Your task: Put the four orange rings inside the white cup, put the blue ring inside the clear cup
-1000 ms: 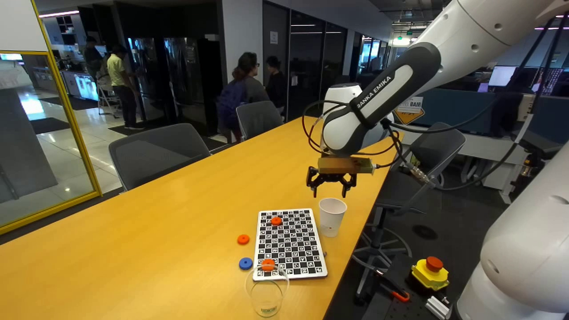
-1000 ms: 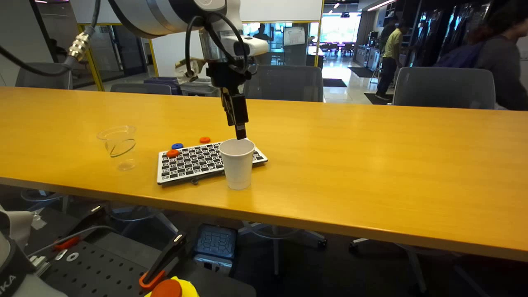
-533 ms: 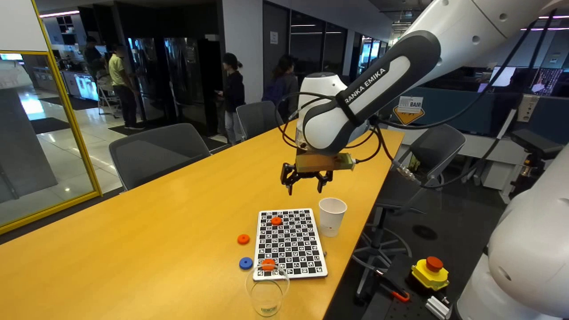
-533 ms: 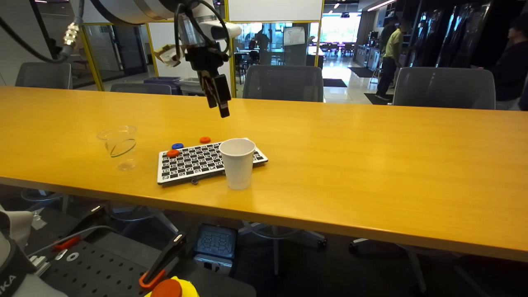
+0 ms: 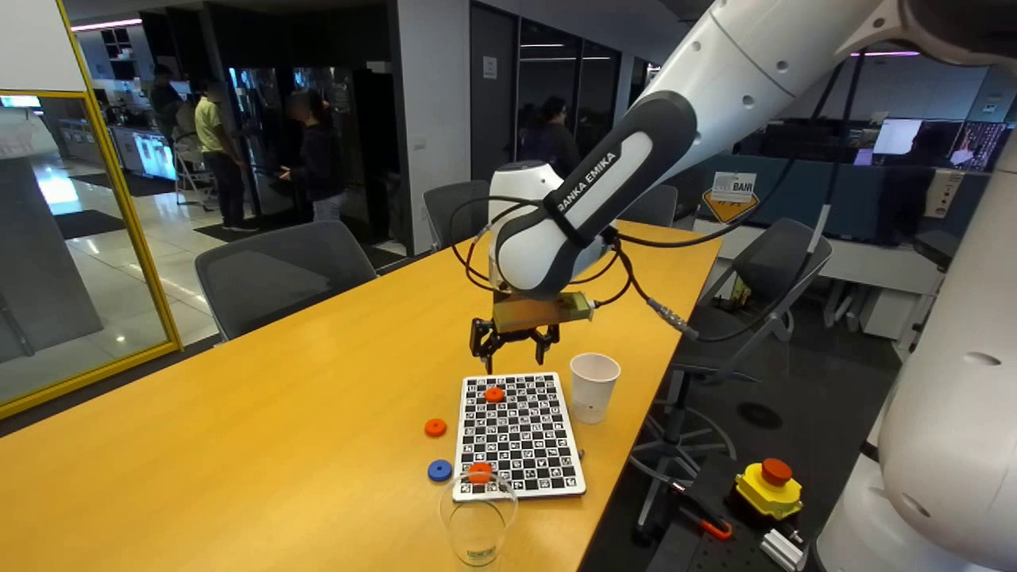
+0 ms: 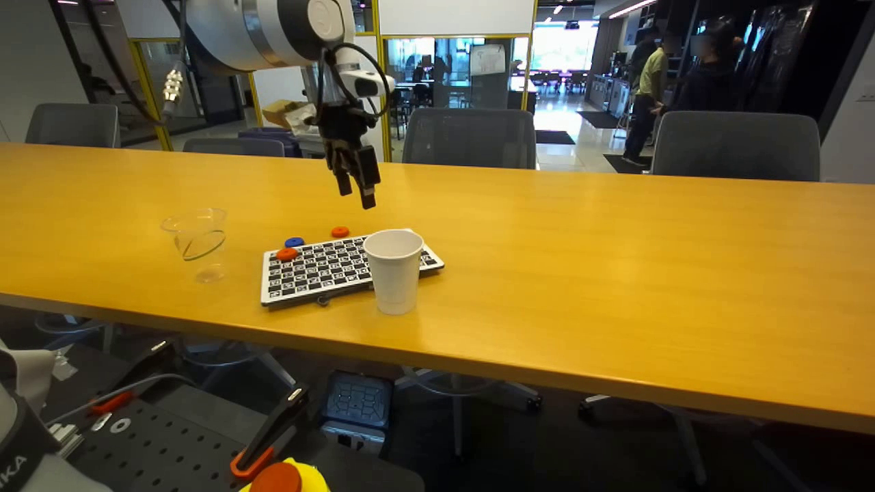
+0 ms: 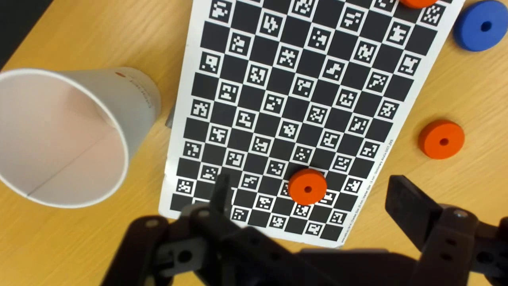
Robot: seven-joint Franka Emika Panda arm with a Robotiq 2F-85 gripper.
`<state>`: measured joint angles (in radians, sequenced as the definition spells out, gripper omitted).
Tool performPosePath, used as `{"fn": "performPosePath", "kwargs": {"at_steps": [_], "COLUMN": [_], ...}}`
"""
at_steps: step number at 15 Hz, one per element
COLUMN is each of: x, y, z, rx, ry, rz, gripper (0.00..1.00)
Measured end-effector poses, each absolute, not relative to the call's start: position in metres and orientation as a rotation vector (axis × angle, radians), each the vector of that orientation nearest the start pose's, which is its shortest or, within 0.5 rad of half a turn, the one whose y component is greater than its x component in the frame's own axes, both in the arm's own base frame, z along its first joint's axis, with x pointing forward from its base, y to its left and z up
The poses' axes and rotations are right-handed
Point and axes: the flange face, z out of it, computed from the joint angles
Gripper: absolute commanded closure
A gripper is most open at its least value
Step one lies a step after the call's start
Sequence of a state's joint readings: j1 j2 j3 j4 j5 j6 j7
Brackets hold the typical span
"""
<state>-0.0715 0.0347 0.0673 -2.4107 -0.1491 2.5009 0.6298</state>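
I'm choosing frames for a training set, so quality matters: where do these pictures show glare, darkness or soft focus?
Wrist view: checkered board crisp, gripper partly soft; in an exterior view: far background patch blown out, floor beneath the table nearly black; in an exterior view: white glare on the shiny floor; in both exterior views: clear cup faint against the table.

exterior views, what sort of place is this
Probably a shared office: a long table with gray chairs along it, and a lit screen in the background.
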Motion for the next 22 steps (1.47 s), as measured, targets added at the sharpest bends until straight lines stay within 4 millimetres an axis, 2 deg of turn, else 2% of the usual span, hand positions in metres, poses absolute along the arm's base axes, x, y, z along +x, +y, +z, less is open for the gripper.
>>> {"fn": "performPosePath", "kwargs": {"at_steps": [5, 10, 15, 21, 22], "x": [0.536, 0.565, 0.58, 0.581, 0.581], "y": [-0.019, -0.027, -0.023, -0.024, -0.025], "z": [0.256, 0.224, 0.212, 0.212, 0.212], "rx": [-3.128, -3.143, -3.142, -3.119, -3.118], "ry": [0.777, 0.737, 0.702, 0.691, 0.691], "rz": [-0.018, 0.061, 0.099, 0.116, 0.119], "gripper": [0.0, 0.0, 0.0, 0.0, 0.25]}}
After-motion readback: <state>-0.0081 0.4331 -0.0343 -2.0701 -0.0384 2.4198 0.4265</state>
